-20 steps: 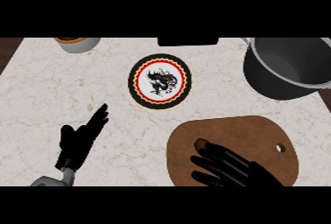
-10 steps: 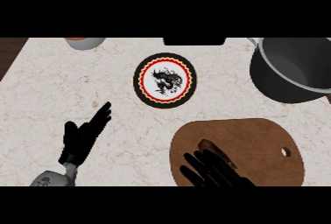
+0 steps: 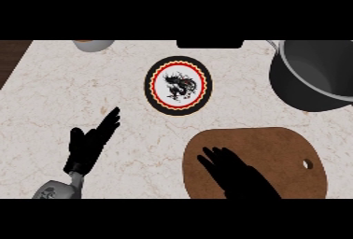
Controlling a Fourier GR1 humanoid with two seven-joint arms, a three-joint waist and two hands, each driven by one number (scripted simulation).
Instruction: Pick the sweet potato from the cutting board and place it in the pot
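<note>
The brown cutting board (image 3: 276,154) lies at the lower right. My right hand (image 3: 238,175) comes in from the lower edge and covers the board's near left part. No sweet potato shows anywhere; the hand hides whatever lies under it. The dark grey pot (image 3: 314,77) stands at the upper right, beyond the board, and what shows of its inside holds nothing. My left hand (image 3: 89,147) rests at the lower left on the counter, open with its fingers straight, pointing up and to the right.
A round plate (image 3: 178,85) with a black rim, a red ring and a dark picture lies in the middle, left of the pot. A cup (image 3: 93,45) and a black object (image 3: 209,43) sit at the far edge. The counter's left edge runs along the upper left.
My right hand is still at about the same place, and the board's far part shows about as before. The small brownish bit seen by it earlier is hidden now. The left hand has barely shifted.
</note>
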